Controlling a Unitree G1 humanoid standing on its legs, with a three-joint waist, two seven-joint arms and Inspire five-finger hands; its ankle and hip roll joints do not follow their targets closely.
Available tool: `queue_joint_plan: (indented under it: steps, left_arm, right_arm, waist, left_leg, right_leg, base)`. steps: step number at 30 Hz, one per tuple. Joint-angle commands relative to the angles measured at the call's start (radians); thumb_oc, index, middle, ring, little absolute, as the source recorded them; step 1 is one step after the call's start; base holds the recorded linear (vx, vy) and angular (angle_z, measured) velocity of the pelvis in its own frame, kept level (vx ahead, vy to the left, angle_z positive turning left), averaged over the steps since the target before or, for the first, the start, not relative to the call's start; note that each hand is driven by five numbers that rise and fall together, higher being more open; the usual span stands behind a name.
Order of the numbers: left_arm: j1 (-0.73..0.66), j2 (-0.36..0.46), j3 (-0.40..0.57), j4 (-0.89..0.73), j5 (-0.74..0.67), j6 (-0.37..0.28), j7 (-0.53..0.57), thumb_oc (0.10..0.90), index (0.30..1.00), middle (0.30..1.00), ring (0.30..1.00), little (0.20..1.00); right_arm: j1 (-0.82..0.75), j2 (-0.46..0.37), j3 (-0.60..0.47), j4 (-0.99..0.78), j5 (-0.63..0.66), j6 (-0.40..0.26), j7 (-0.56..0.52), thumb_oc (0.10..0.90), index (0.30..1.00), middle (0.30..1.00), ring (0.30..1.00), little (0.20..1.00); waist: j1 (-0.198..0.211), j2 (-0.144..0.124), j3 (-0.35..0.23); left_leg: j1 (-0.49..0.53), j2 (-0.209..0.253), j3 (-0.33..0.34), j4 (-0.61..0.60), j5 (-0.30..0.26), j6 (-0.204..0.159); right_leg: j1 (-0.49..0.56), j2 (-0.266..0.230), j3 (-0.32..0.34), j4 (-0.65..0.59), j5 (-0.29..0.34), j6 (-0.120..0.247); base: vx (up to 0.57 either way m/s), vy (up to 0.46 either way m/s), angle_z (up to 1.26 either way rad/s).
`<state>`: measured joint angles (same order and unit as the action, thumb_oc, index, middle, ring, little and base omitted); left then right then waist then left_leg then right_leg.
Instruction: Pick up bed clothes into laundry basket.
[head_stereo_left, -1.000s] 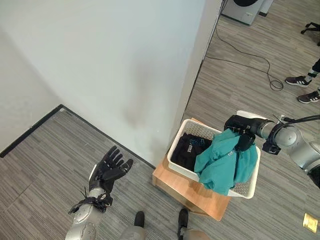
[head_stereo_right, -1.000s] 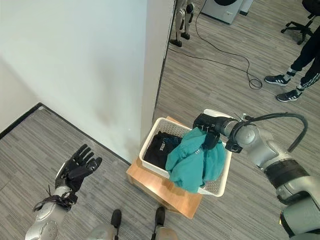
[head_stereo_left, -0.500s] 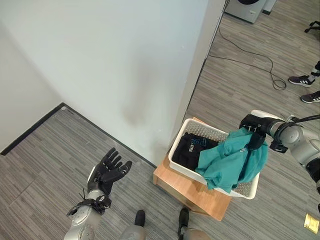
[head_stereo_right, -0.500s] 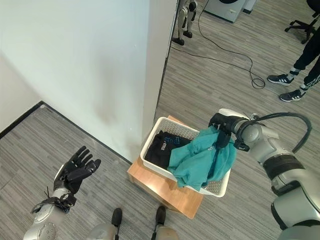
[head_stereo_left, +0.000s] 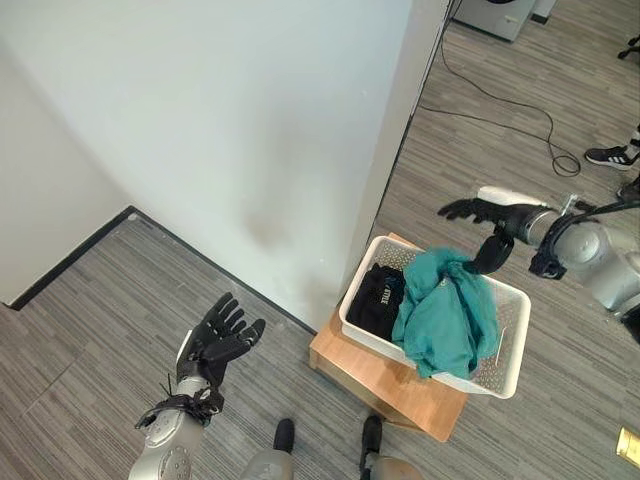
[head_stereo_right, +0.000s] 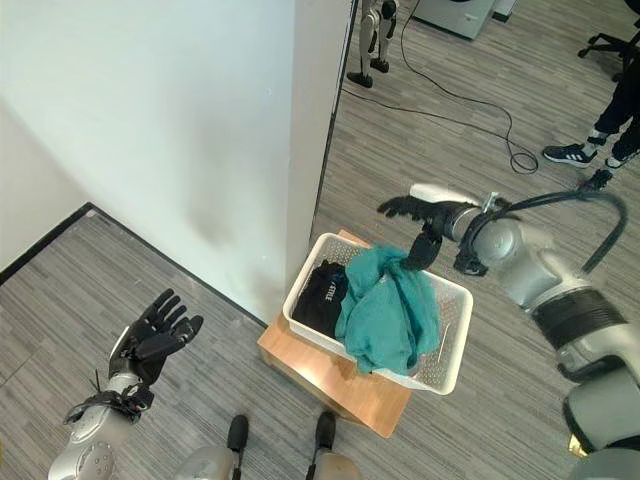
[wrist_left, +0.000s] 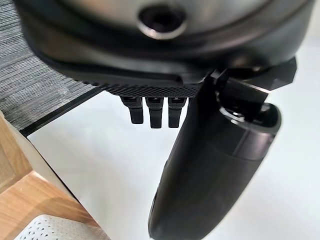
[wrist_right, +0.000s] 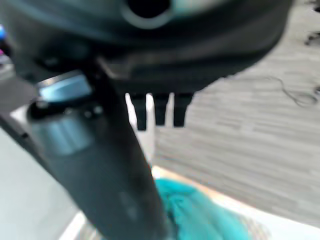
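Start with the white wall (head_stereo_left: 200, 120) and its corner pillar: the laundry basket (head_stereo_left: 512, 345) stands hard by that corner on a low wooden stand (head_stereo_left: 370, 375), which lifts the basket off the grey plank floor (head_stereo_left: 90, 330) and within your arm's reach. Inside the basket, the teal garment (head_stereo_left: 445, 315) lies heaped across the middle, one fold near the front rim but inside it as far as you can see, and a black garment (head_stereo_left: 375, 300) sits beside it on the wall side. Both task pieces in view are thus in the basket.

Your right hand (head_stereo_left: 480, 215) hovers just above the far edge of the basket with fingers spread straight and the thumb hanging down toward the teal cloth, gripping nothing (that reads as a release, judging by the pose). Your left hand (head_stereo_left: 215, 340) is held out low over bare floor, well apart from the basket, fingers loosely extended and empty, likely just parked clear of the work.

A person's shoe (head_stereo_left: 606, 156) shows at the far right.
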<state>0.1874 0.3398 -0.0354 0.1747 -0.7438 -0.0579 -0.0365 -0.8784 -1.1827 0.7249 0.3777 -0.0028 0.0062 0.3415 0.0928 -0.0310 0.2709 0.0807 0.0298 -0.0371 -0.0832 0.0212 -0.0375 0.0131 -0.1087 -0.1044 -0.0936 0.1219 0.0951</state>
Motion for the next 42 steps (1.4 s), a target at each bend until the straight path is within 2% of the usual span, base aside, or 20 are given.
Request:
queue_joint_plan:
  steps: [1,9,10,12,14,15,16,17,18,20,22,24,27,29,33,34,35,37,41,42]
  left_arm:
    - [-0.006,0.062,0.011,-0.142,0.001,-0.067,-0.043,0.800,0.900,0.900,0.900,0.900]
    - [-0.012,0.062,0.017,-0.135,0.004,-0.069,-0.047,0.800,0.900,0.900,0.900,0.900]
    - [-0.013,0.057,0.030,-0.138,0.002,-0.073,-0.042,0.800,0.900,0.900,0.900,0.900]
    - [-0.017,0.046,0.045,-0.140,0.003,-0.079,-0.031,0.800,0.900,0.900,0.900,0.900]
    - [-0.029,0.004,0.068,-0.140,0.002,-0.086,-0.017,0.800,0.900,0.900,0.900,0.900]
    - [-0.033,0.012,0.072,-0.144,0.006,-0.087,-0.013,0.800,0.900,0.900,0.900,0.900]
    - [-0.040,0.012,0.079,-0.149,0.009,-0.088,-0.009,0.800,0.900,0.900,0.900,0.900]
    - [-0.044,0.002,0.085,-0.154,0.010,-0.090,-0.007,0.800,0.900,0.900,0.900,0.900]
    - [-0.053,-0.009,0.080,-0.160,0.007,-0.093,0.002,0.800,0.900,0.900,0.900,0.900]
    - [-0.066,0.003,0.076,-0.165,0.012,-0.092,0.017,0.800,0.900,0.900,0.900,0.900]
    - [-0.074,-0.003,0.083,-0.172,0.029,-0.089,0.029,0.800,0.900,0.900,0.900,0.900]
    - [-0.070,-0.008,0.088,-0.175,0.045,-0.085,0.029,0.800,0.900,0.900,0.900,0.900]
    - [-0.082,-0.016,0.075,-0.171,0.070,-0.084,0.040,0.800,0.900,0.900,0.900,0.900]
    - [-0.086,-0.017,0.070,-0.168,0.075,-0.086,0.039,0.800,0.900,0.900,0.900,0.900]
    - [-0.109,-0.049,0.017,-0.143,0.067,-0.093,0.055,0.800,0.900,0.900,0.900,0.900]
    - [-0.109,-0.048,0.017,-0.142,0.067,-0.093,0.055,0.800,0.900,0.900,0.900,0.900]
    - [-0.141,-0.071,-0.044,-0.112,0.056,-0.096,0.061,0.800,0.900,0.900,0.900,0.900]
    - [-0.150,-0.077,-0.063,-0.103,0.049,-0.098,0.061,0.800,0.900,0.900,0.900,0.900]
    - [-0.177,-0.087,-0.175,-0.052,0.079,-0.094,0.045,0.800,0.900,0.900,0.900,0.900]
    - [-0.177,-0.087,-0.175,-0.051,0.079,-0.095,0.045,0.800,0.900,0.900,0.900,0.900]
  right_arm:
    - [-0.217,-0.104,0.057,-0.036,0.056,-0.029,-0.028,0.800,0.900,0.900,0.900,0.900]
    - [-0.314,-0.179,0.082,-0.068,0.106,-0.043,-0.059,0.800,0.900,0.900,0.900,0.900]
    - [-0.327,-0.215,0.032,-0.085,0.150,-0.056,-0.105,0.800,0.900,0.900,0.900,0.900]
    - [-0.256,-0.245,-0.110,-0.126,0.209,-0.079,-0.169,0.800,0.900,0.900,0.900,0.900]
    - [-0.119,-0.234,-0.316,-0.166,0.284,-0.122,-0.246,0.800,0.900,0.900,0.900,0.900]
    - [0.091,-0.193,-0.538,-0.221,0.290,-0.140,-0.275,0.800,0.900,0.900,0.900,0.900]
    - [0.242,-0.135,-0.697,-0.274,0.283,-0.150,-0.303,0.800,0.900,0.900,0.900,0.900]
    - [0.317,-0.079,-0.775,-0.306,0.282,-0.166,-0.325,0.800,0.900,0.900,0.900,0.900]
    - [0.426,0.037,-0.900,-0.352,0.279,-0.192,-0.391,0.800,0.900,0.900,0.900,0.900]
    - [0.591,0.233,-1.028,-0.474,0.254,-0.200,-0.410,0.800,0.900,0.900,0.900,0.900]
    - [0.693,0.419,-1.081,-0.564,0.230,-0.207,-0.442,0.800,0.900,0.900,0.900,0.900]
    - [0.760,0.513,-1.093,-0.628,0.193,-0.201,-0.436,0.800,0.900,0.900,0.900,0.900]
    - [0.855,0.696,-1.042,-0.668,0.243,-0.213,-0.430,0.800,0.900,0.900,0.900,0.900]
    - [0.877,0.722,-1.033,-0.674,0.238,-0.213,-0.430,0.800,0.900,0.900,0.900,0.900]
    - [0.931,0.851,-0.939,-0.660,0.300,-0.232,-0.431,0.800,0.900,0.900,0.900,0.900]
    - [0.932,0.851,-0.939,-0.660,0.300,-0.232,-0.431,0.800,0.900,0.900,0.900,0.900]
    - [0.971,0.899,-0.853,-0.625,0.305,-0.240,-0.421,0.800,0.900,0.900,0.900,0.900]
    - [0.978,0.899,-0.822,-0.610,0.292,-0.240,-0.422,0.800,0.900,0.900,0.900,0.900]
    - [1.028,0.928,-0.683,-0.511,0.385,-0.235,-0.360,0.800,0.900,0.900,0.900,0.900]
    - [1.028,0.928,-0.683,-0.510,0.386,-0.236,-0.360,0.800,0.900,0.900,0.900,0.900]
  waist:
    - [-0.005,-0.064,-0.074]
    - [-0.015,-0.075,-0.083]
    - [-0.022,-0.076,-0.092]
    - [-0.035,-0.075,-0.103]
    - [-0.062,-0.052,-0.116]
    - [-0.065,-0.061,-0.123]
    - [-0.070,-0.061,-0.129]
    - [-0.077,-0.055,-0.133]
    - [-0.078,-0.047,-0.137]
    - [-0.067,-0.044,-0.145]
    - [-0.076,-0.028,-0.152]
    - [-0.083,-0.020,-0.159]
    - [-0.100,-0.005,-0.161]
    - [-0.104,-0.004,-0.162]
    - [-0.116,0.004,-0.162]
    - [-0.116,0.003,-0.162]
    - [-0.124,0.007,-0.159]
    - [-0.126,0.008,-0.159]
    - [-0.141,0.009,-0.152]
    - [-0.140,0.009,-0.153]
  left_leg:
    - [-0.081,-0.019,-0.016,0.007,0.007,-0.009]
    - [-0.067,-0.017,-0.009,0.005,0.001,-0.011]
    - [-0.064,-0.015,-0.006,0.004,-0.001,-0.012]
    - [-0.063,-0.014,-0.003,0.003,-0.004,-0.012]
    - [-0.066,-0.014,0.002,0.001,0.003,-0.009]
    - [-0.066,-0.015,0.000,0.002,0.000,-0.008]
    - [-0.065,-0.016,0.000,0.002,-0.002,-0.006]
    - [-0.063,-0.018,0.002,0.001,-0.004,-0.005]
    - [-0.061,-0.020,0.003,0.000,-0.007,-0.002]
    - [-0.059,-0.022,0.004,0.001,-0.012,0.002]
    - [-0.058,-0.024,0.008,0.002,-0.013,0.006]
    - [-0.054,-0.025,0.014,0.002,-0.016,0.008]
    - [-0.050,-0.028,0.022,0.000,-0.016,0.008]
    - [-0.049,-0.028,0.024,-0.001,-0.017,0.008]
    - [-0.040,-0.030,0.030,-0.002,-0.024,0.009]
    - [-0.039,-0.030,0.030,-0.002,-0.024,0.009]
    - [-0.038,-0.031,0.029,-0.001,-0.021,0.010]
    - [-0.037,-0.032,0.029,-0.001,-0.022,0.010]
    - [-0.033,-0.032,0.038,-0.001,-0.024,0.011]
    - [-0.033,-0.032,0.038,-0.001,-0.024,0.011]
  right_leg:
    - [0.026,-0.037,-0.004,0.111,-0.162,0.035]
    - [0.036,-0.037,-0.001,0.111,-0.167,0.037]
    - [0.038,-0.038,0.000,0.107,-0.166,0.038]
    - [0.041,-0.037,0.002,0.101,-0.165,0.039]
    - [0.035,-0.038,0.007,0.097,-0.157,0.040]
    - [0.037,-0.037,0.006,0.095,-0.159,0.040]
    - [0.038,-0.037,0.007,0.094,-0.161,0.040]
    - [0.039,-0.037,0.009,0.092,-0.162,0.040]
    - [0.041,-0.038,0.010,0.090,-0.164,0.039]
    - [0.044,-0.038,0.012,0.086,-0.167,0.039]
    - [0.044,-0.039,0.018,0.082,-0.166,0.039]
    - [0.046,-0.038,0.021,0.078,-0.167,0.039]
    - [0.044,-0.035,0.030,0.071,-0.164,0.036]
    - [0.045,-0.034,0.032,0.066,-0.164,0.036]
    - [0.053,-0.030,0.040,0.057,-0.165,0.035]
    - [0.054,-0.030,0.040,0.056,-0.165,0.035]
    - [0.054,-0.031,0.044,0.060,-0.165,0.035]
    - [0.054,-0.030,0.045,0.062,-0.164,0.035]
    - [0.049,-0.028,0.055,0.067,-0.161,0.036]
    - [0.049,-0.028,0.056,0.067,-0.161,0.036]
  base:
    - [0.00,0.000,0.00]
    - [0.00,0.000,0.00]
    - [0.03,-0.006,0.01]
    - [0.02,-0.004,0.00]
    - [0.00,0.000,0.00]
    - [0.05,-0.003,0.06]
    - [0.04,0.002,0.07]
    - [0.04,0.012,0.02]
    - [0.04,0.017,-0.03]
    - [0.04,0.011,-0.01]
    - [0.01,0.012,-0.08]
    - [0.02,0.008,-0.23]
    - [0.01,0.000,-0.06]
    - [0.00,0.000,-0.07]
    - [0.01,0.000,-0.07]
    - [0.01,0.007,-0.14]
    - [-0.01,0.005,-0.11]
    - [-0.01,0.003,-0.04]
    - [0.00,0.000,0.00]
    - [0.00,0.000,0.00]
